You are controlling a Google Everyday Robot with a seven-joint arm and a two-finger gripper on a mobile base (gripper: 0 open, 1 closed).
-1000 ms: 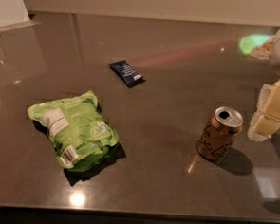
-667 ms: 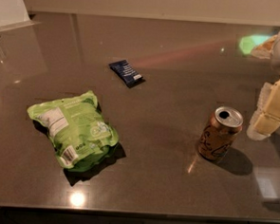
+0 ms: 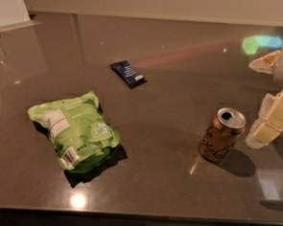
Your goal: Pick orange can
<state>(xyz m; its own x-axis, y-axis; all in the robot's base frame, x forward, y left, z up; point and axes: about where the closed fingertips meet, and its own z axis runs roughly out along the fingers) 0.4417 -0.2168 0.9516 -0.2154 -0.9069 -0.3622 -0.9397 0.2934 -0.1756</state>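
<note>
Closely paired: orange can point(image 3: 223, 135) upright on the table point(image 3: 183, 64), just beside the pincer point(image 3: 261, 134) and toward the view's left of it, not touching.

Broadly, dark polished table across the whole view. Green snack bag point(image 3: 75, 135) flat at front left, well apart from the can. Cream pincer hanging in at the right edge, well above the table, with nothing between it and the can; cannot tell whether spread or pressed together. Can at front right, long axis vertical, silver pull-tab top up, round side wall toward the pincer. Small dark blue packet point(image 3: 128, 73) flat farther back near centre, out of the way. Likely calls for a short sideways reach to the can at mid-height, closing across the round wall rather than from above; some risk of tipping or shoving it with a one-sided touch.
</note>
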